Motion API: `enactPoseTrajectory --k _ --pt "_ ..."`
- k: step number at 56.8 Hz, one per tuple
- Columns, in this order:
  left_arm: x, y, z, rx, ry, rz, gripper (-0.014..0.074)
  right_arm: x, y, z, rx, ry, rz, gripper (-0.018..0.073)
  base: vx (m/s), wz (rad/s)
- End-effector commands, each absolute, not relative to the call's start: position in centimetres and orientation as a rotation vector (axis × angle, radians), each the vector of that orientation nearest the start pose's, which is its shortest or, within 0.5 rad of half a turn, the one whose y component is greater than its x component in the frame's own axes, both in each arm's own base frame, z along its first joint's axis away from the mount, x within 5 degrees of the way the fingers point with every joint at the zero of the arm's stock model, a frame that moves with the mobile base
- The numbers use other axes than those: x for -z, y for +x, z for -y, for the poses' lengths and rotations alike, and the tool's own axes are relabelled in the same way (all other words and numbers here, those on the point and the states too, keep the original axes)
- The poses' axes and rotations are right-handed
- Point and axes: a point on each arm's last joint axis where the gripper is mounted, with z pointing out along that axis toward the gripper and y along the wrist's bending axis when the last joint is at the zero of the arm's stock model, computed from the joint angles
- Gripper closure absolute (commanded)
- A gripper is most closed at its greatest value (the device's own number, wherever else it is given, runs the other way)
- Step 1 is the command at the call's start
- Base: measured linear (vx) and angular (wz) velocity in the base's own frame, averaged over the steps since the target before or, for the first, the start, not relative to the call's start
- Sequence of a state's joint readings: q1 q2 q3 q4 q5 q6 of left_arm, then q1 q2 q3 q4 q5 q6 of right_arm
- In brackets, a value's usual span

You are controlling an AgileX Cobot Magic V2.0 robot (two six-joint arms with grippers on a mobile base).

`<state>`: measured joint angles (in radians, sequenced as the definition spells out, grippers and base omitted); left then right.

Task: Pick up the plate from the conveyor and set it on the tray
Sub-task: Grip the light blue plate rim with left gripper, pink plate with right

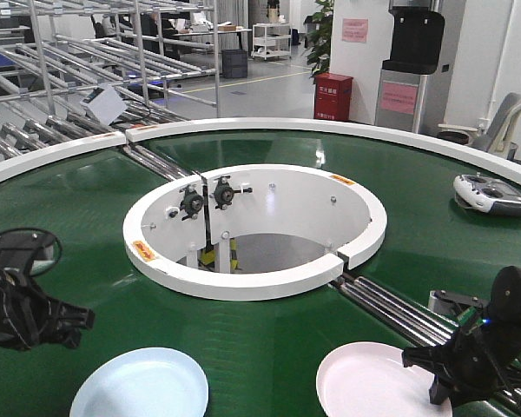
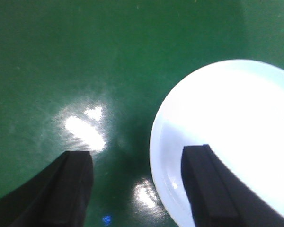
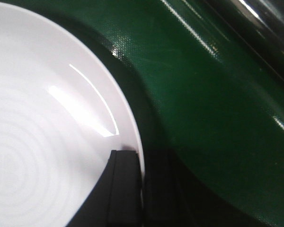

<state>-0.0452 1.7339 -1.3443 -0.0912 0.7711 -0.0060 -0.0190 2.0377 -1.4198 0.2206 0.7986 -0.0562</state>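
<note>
Plates on the conveyor (image 1: 87, 217), two, both on the near side of the opening (image 1: 256, 280): white plate (image 1: 365, 382) to the near right of it, blue plate (image 1: 139, 384) to the near left. Right gripper (image 3: 143, 189) at the white plate's edge farthest right of the opening, fingers (image 3: 125, 189) drawn close with the rim between them, one over the plate's inner face, the other dark and just outside the rim. Looks like a pinch on that rim, with a broad shadow under the edge hinting at a slight lift; hard to confirm actual contact. Left gripper (image 2: 137, 163) spread wide, holding nothing, one finger above bare belt, the other overlapping the blue plate's left rim. Puts the blue plate to the right of that gap, not inside it. Makes the right arm the nearer one and the white plate the one in hand, by this reading. Calls next for a lowering of the left gripper to the blue plate's left rim with the right one kept still, then a carry away from the opening toward the tray, seen in no view. Needs no long axis lined up, the plate being round; turns only on the rim sitting square across the grip.
</note>
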Motion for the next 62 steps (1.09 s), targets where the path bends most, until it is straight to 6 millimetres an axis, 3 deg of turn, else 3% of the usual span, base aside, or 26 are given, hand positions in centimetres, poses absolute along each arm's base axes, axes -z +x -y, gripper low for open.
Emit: enactPoseTrajectory --k 1,33,41,54,62 --pt "-28.0 38.0 2.4 0.156 -0.03 -2.535 0.0073 -18.6 41.4 -0.8 -0.252 0.115 -2.808 0.0568 0.0 0.0" --pt "-24.0 39.6 2.5 0.148 -0.03 -2.615 0.0073 -18.6 41.5 -0.8 -0.251 0.115 -2.805 0.0568 0.0 0.0" --pt "-22.4 40.0 3.3 0.165 0.05 -2.654 0.0073 -18.6 41.5 -0.8 -0.251 0.115 -2.804 0.0568 0.0 0.0" --pt "-20.0 40.5 4.5 0.244 0.02 -2.711 0.0073 -18.6 41.5 -0.8 -0.25 0.115 -2.804 0.0568 0.0 0.0" --pt "-19.1 40.6 5.0 0.247 0.035 -2.738 0.015 -18.6 41.5 -0.7 -0.246 0.1 -2.804 0.0568 0.0 0.0"
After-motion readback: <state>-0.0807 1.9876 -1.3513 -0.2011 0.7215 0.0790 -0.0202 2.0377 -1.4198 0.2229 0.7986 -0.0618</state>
